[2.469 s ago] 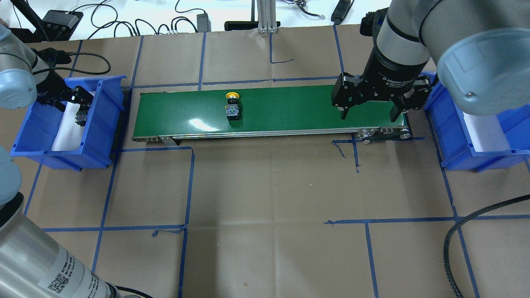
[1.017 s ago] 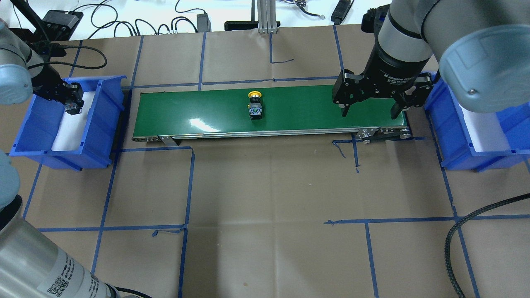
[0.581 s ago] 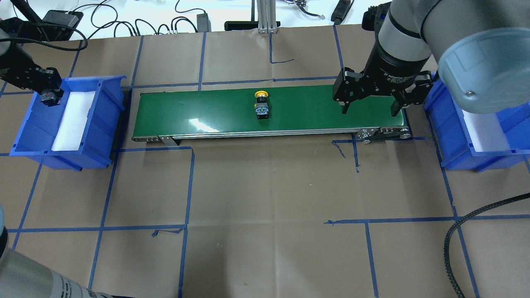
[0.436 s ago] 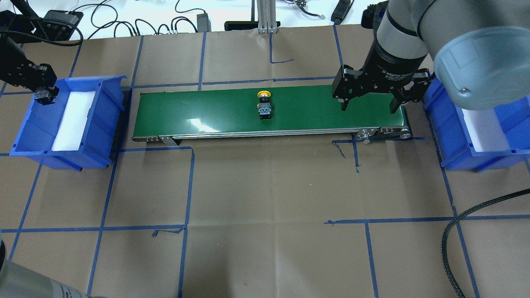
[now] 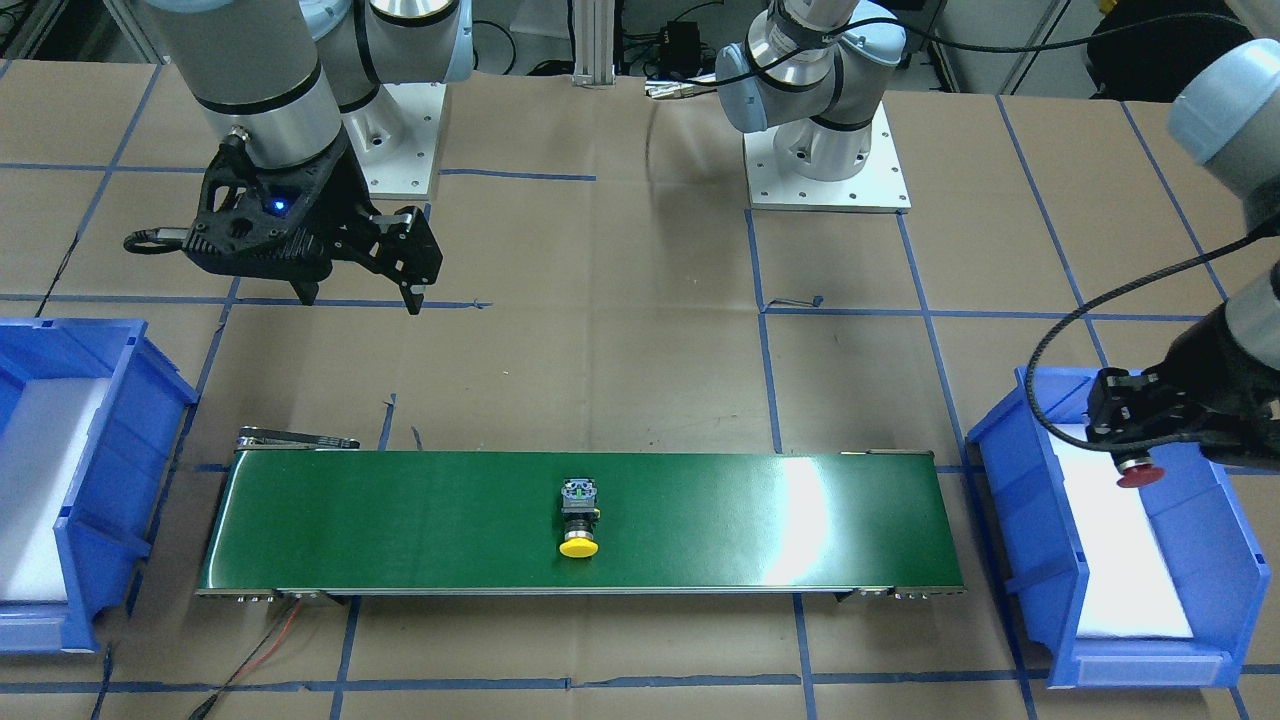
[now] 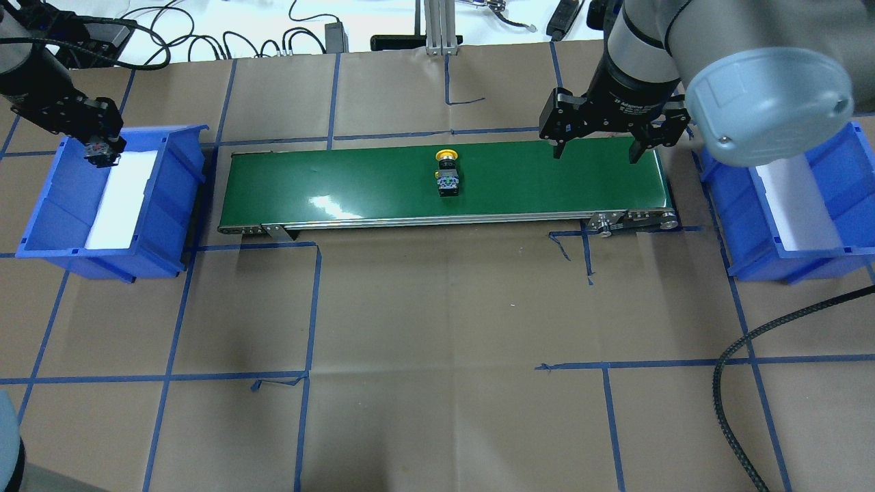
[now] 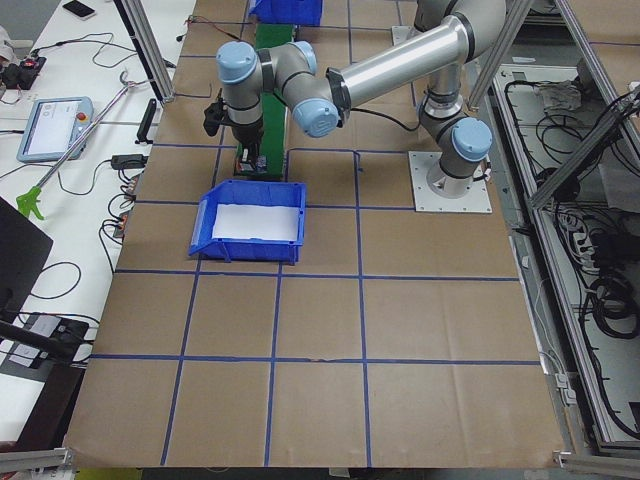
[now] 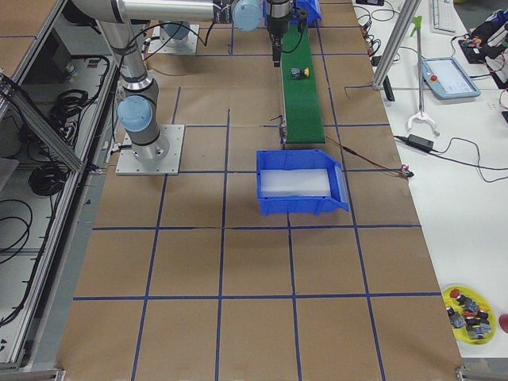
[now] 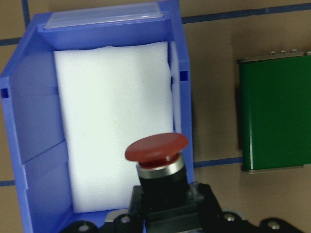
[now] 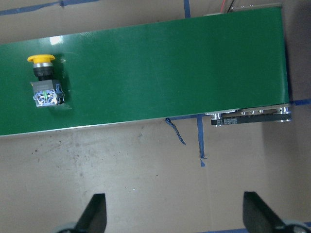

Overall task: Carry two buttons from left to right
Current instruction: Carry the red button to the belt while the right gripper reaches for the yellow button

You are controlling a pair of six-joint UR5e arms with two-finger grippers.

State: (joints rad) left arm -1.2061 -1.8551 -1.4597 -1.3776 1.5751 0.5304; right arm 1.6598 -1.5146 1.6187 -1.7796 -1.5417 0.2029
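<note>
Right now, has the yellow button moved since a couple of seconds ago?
Yes. The yellow button has travelled along the green belt toward the robot's right, farther from the belt's left end.

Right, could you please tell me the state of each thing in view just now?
yellow button: lying on its side, mid-belt.
red button: held over the left bin.
left tool: shut on the red button.
right tool: open, holding nothing, raised near the belt's right end.
left bin: upright, foam-lined.
right bin: upright, foam-lined.
belt: carrying the yellow button.
</note>
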